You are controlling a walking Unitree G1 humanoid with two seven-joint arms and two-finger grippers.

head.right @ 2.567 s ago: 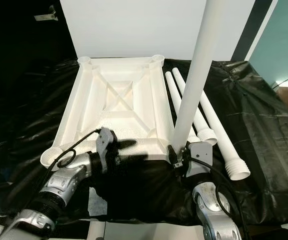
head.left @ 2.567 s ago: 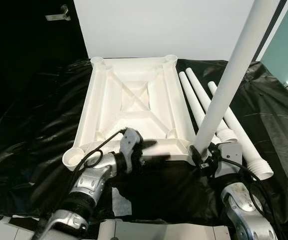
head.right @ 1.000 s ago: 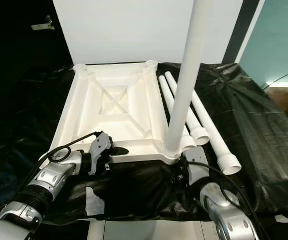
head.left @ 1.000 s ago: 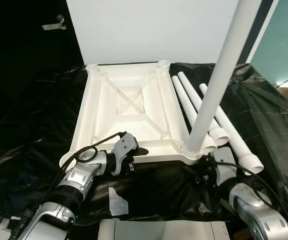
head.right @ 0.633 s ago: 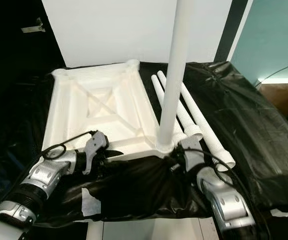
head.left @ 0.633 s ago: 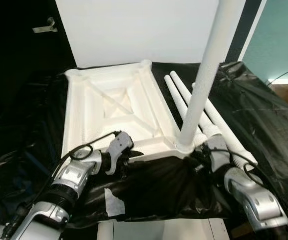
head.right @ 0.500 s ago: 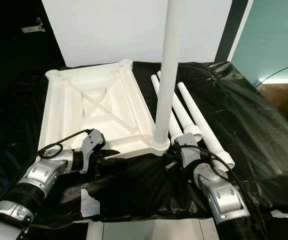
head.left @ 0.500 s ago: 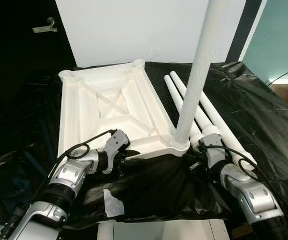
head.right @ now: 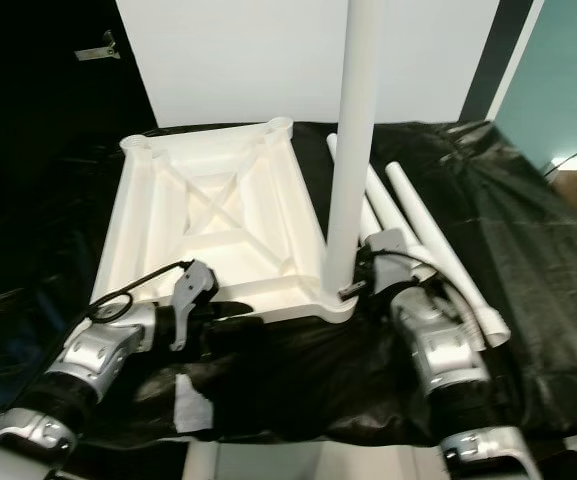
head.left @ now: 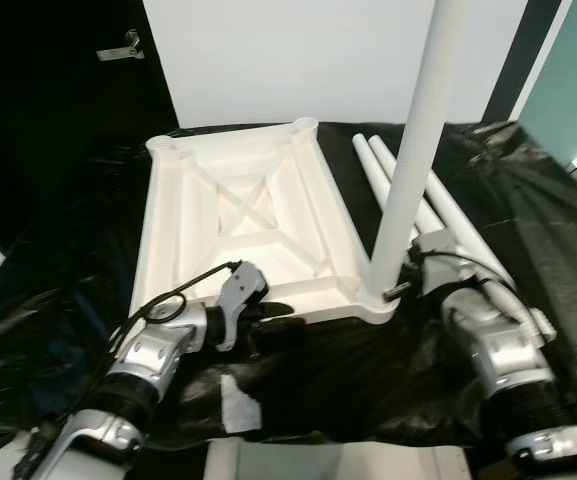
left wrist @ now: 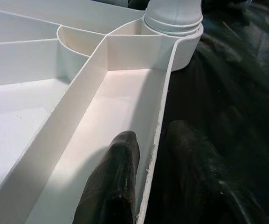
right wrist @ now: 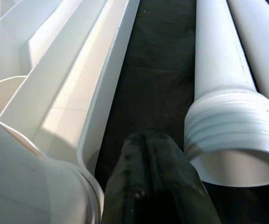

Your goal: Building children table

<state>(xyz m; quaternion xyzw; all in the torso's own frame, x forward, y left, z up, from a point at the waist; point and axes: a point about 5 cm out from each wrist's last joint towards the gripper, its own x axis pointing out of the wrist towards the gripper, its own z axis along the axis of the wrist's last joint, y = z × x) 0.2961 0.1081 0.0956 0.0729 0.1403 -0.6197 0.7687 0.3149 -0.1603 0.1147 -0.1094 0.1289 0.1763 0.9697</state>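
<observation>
Your left gripper [left wrist: 146, 182] is open astride the near rim of the upturned tabletop [head.left: 243, 215], one finger inside the wall and one outside, at about 5 to 6 o'clock of the tray in the head view. It was at that same rim a couple of seconds ago, while the other arm worked.

Your right gripper [right wrist: 155, 179] has its two fingers pressed together with nothing between them. It hovers over the black sheet [head.left: 58, 250] in the gap between the tabletop's side wall and the threaded mouth of the nearest loose leg [right wrist: 227, 93]. In the head view it sits at 3 o'clock of the standing leg [head.left: 415, 160], just beside its foot.

What changed: a moment ago that gripper was down at 5 o'clock of the corner socket [head.left: 373, 295], and before that it carried the leg at a slant. Now the leg stands upright in the near right socket with no fingers on it. I judge the first leg as seated, though whether it is screwed fully home cannot be told from here.

The loose legs [head.right: 438, 240] lie side by side on the sheet at 2 o'clock of the socket, threaded ends toward you. The other corner sockets [head.left: 306, 126] are open, so your likely next reach is the nearest loose leg.
</observation>
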